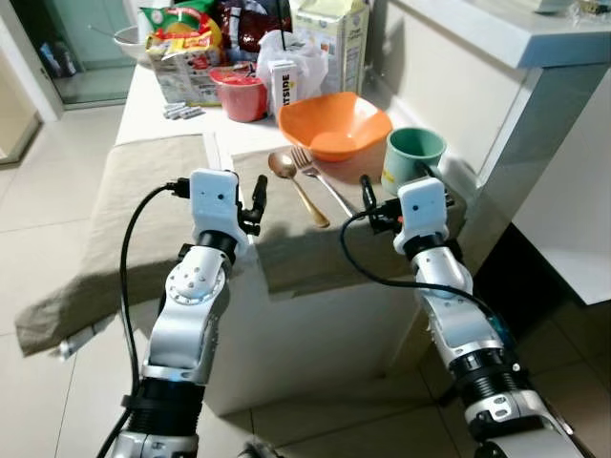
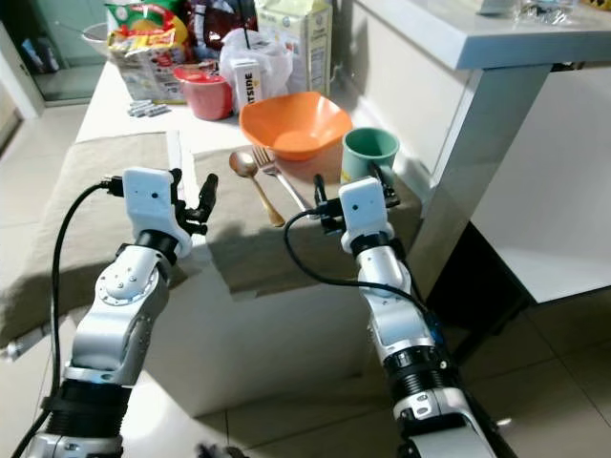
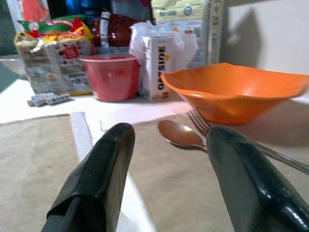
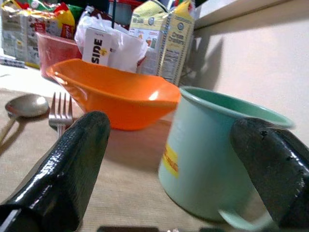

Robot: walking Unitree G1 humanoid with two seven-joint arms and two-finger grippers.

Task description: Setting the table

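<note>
Even, fairly bright indoor light fills the eye views, which are sharp throughout. The arms throw soft shadows over the table's (image 1: 143,114) near edge. In the wrist views the black fingers (image 3: 99,179) blur up close, one showing glare.

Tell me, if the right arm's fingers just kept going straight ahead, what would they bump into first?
Most likely the green mug. It stands right ahead of the open right gripper, between its fingers' line, with the orange bowl farther back to one side.
</note>
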